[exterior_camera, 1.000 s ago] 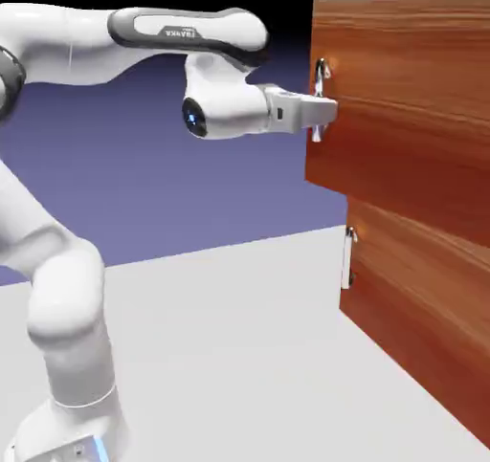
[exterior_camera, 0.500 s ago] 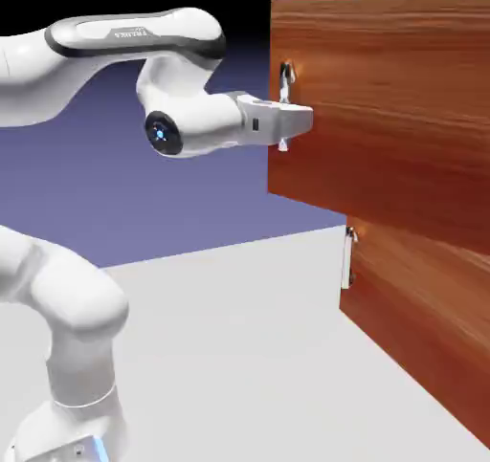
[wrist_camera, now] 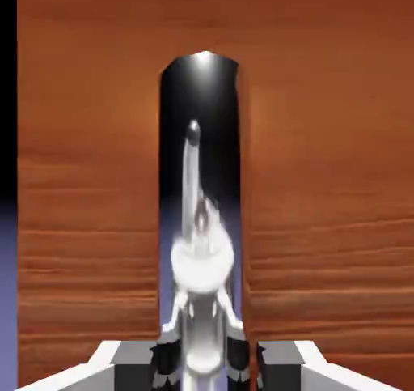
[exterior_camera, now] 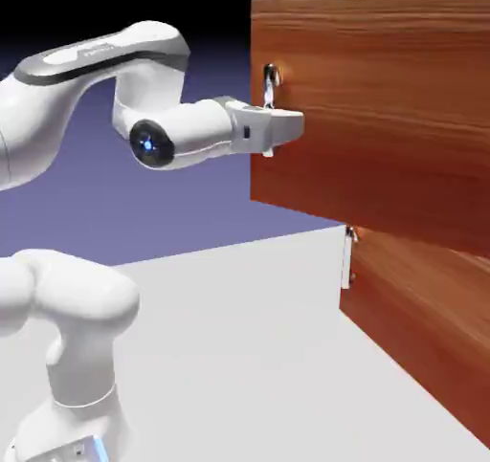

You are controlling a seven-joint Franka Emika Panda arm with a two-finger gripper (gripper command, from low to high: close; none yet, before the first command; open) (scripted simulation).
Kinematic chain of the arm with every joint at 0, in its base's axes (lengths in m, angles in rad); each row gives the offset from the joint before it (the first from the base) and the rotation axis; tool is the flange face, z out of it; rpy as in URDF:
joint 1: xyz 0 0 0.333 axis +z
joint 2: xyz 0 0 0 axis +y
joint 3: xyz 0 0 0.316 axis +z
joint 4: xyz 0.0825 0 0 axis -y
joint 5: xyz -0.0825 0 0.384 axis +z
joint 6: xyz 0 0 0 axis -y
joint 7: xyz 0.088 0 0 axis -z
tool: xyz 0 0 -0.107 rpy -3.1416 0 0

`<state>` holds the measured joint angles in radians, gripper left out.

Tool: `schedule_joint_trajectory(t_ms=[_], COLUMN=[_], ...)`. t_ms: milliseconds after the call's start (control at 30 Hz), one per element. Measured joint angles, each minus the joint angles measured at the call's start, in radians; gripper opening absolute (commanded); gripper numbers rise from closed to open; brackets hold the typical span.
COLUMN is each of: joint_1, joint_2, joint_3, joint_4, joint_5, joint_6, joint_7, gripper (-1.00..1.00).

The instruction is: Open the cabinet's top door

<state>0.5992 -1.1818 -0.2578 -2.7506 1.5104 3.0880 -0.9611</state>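
Rising from the exterior view's left, the white arm reaches right to its gripper, whose 2 fingers are closed around the upper silver handle, and the hand view shows that handle between the 2 grey fingertips at the bottom edge. Just right of the grip spreads the cabinet's top door, reddish-brown and wood-grained, its near-handle edge jutting farther left than the panel underneath. Below it, toward the exterior view's right, the lower door carries 1 pale upright handle near its left edge.
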Motion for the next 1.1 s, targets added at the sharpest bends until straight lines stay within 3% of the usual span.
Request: schedule_joint_trajectory(t_ms=[233, 567, 833, 1100], joint_1=[-0.235, -0.450, -0.495, -0.381], joint_2=[-0.118, -0.267, -0.281, -0.248], joint_3=[-0.015, -0.239, -0.485, -0.707], joint_4=[-0.088, -0.089, 0.046, 0.310], joint_5=[-0.263, -0.584, -0.802, -0.969], joint_6=[-0.291, -0.725, -1.073, -1.411], joint_7=[0.241, 0.380, 0.413, 0.437], gripper=[-1.00, -1.00, -1.00, -1.00])
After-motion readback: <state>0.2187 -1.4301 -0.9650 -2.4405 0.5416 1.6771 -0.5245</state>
